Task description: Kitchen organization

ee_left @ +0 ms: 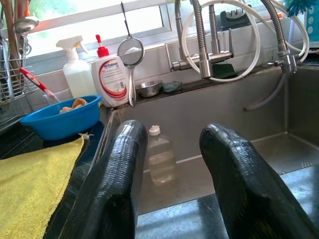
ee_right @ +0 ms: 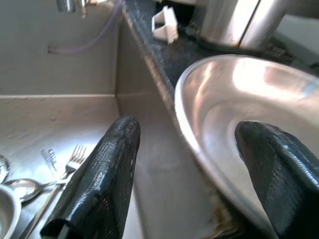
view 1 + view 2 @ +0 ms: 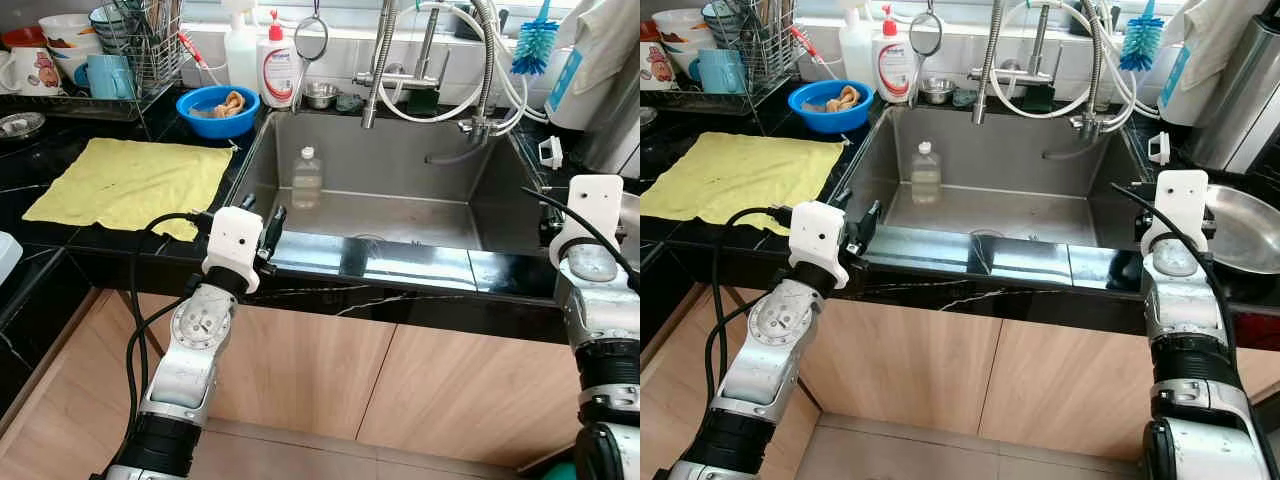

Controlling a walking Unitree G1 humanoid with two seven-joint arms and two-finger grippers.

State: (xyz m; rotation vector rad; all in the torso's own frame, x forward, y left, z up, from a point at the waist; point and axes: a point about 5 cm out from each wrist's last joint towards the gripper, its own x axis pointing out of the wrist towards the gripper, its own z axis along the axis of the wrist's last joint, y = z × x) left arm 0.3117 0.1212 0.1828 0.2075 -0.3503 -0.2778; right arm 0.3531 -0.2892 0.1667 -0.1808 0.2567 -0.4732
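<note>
Oddly, right pincer [image 2: 184, 174] reveals fork [image 2: 67, 167], perhaps spoons.

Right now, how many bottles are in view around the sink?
3. A clear plastic bottle stands inside the sink by the back wall. A white spray bottle and a red-capped soap bottle stand together on the ledge behind the sink's left corner. Others may be hidden.

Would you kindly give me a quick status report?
Left gripper open at sink front edge. Right gripper open beside steel bowl. Bottle upright in sink.
</note>
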